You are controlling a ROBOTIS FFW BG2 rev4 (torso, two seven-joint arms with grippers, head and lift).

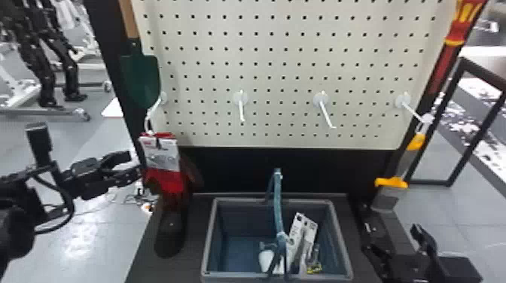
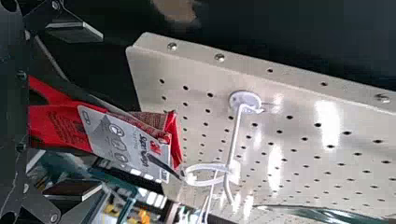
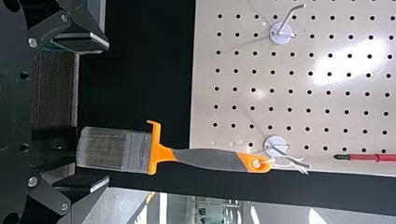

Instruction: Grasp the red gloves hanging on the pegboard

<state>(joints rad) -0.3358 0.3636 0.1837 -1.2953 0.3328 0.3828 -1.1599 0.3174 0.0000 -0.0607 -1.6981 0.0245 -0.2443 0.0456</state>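
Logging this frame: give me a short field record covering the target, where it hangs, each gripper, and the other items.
target: red gloves, carded, hanging by a white loop from the leftmost hook
left gripper: open, fingers just short of the gloves, not closed on them
right gripper: open, parked low on the right
pegboard: two bare middle hooks; paintbrush on the rightmost hook
below: grey bin holding packaged items

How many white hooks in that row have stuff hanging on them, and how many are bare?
Hooks holding something: 2 (red gloves, paintbrush)
Bare hooks: 2
Total: 4 hooks
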